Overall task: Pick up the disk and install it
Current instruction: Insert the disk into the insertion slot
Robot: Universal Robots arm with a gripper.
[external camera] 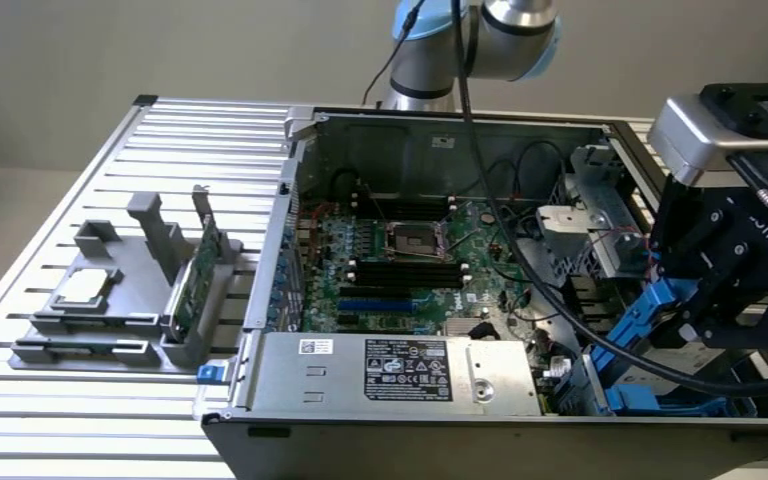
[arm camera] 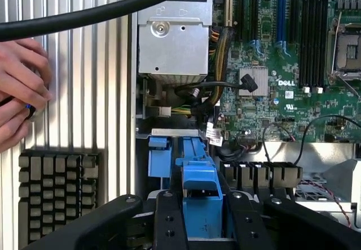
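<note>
- Disk sits between the fingers of the gripper, with its bright blue frame showing and its metal face mostly hidden behind the gripper.
- In the wrist view, the two black fingers press on either side of the blue frame of the disk, so the gripper is clamped on it.
- In the exterior view, the disk is tilted, not flat, and hangs inside the open case at the corner right under the gripper.
- A second blue plastic piece stands just ahead of the fingers, close beside the held frame.
- The power supply lies near the gripper along the same case wall, towards the exterior view's left.
- The motherboard fills the case floor beyond the gripper.
- A thick black cable runs from the arm across the case to the gripper.
- A hand rests on the slatted table outside the case, apart from the gripper.
- A black keyboard lies on the table near that hand.
- Far from the gripper, a grey rack holds a chip and a green card.
</note>
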